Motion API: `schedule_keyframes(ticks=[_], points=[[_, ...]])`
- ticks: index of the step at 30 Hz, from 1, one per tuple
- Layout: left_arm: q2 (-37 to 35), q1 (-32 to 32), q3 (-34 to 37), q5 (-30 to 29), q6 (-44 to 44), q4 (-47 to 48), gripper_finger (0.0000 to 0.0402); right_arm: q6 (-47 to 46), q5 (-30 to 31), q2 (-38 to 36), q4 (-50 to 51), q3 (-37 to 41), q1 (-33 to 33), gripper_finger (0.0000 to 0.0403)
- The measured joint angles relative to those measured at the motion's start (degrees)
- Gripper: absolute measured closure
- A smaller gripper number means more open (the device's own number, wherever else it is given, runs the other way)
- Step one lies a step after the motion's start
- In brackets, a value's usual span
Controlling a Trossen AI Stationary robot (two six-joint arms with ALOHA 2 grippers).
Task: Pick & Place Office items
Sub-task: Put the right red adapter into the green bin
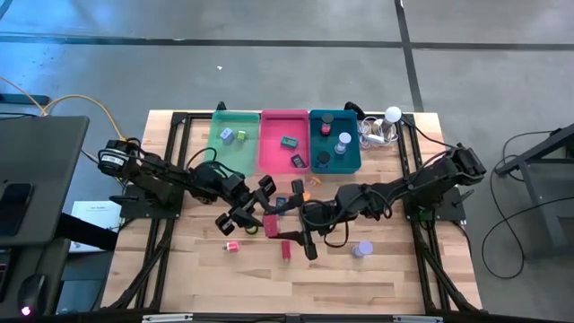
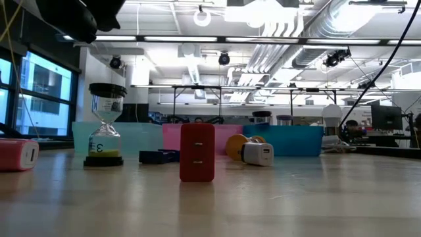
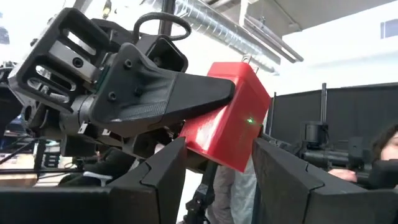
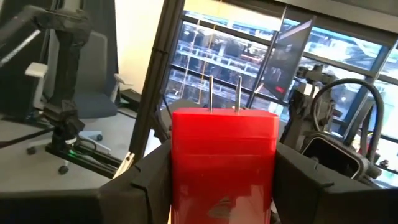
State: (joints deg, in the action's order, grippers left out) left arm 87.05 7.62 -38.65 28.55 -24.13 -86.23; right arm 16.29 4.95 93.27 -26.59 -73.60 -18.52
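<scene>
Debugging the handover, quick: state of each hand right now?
Left hand: part open around the red block.
Right hand: closed on the same red block, mid-air between the arms.

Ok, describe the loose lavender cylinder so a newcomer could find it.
On the wooden table, look in front of the teal tray. The lavender cylinder sits alone there, round and pale, unlike the boxy red block on its left.
</scene>
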Motion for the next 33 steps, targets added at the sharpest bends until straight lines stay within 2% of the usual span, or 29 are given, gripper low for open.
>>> schedule_keyframes(ticks=[14,21,27,33], points=[[0.0,-3.9,0.0,8.9,-13.7,3.6,0.0225,-5.4,-0.4,0.0,4.6,0.0,0.6,0.0204],[-0.1,-3.5,0.0,10.9,-13.7,8.3,0.0225,-10.8,-3.9,0.0,5.7,0.0,2.8,0.0204],[-0.1,-4.2,0.0,10.6,-13.2,9.2,0.0225,-13.0,-4.5,0.0,7.1,0.0,3.2,0.0204],[-0.1,-4.2,0.0,10.5,-7.0,9.2,0.0225,-11.7,0.9,0.0,7.4,0.0,1.7,0.0204]])
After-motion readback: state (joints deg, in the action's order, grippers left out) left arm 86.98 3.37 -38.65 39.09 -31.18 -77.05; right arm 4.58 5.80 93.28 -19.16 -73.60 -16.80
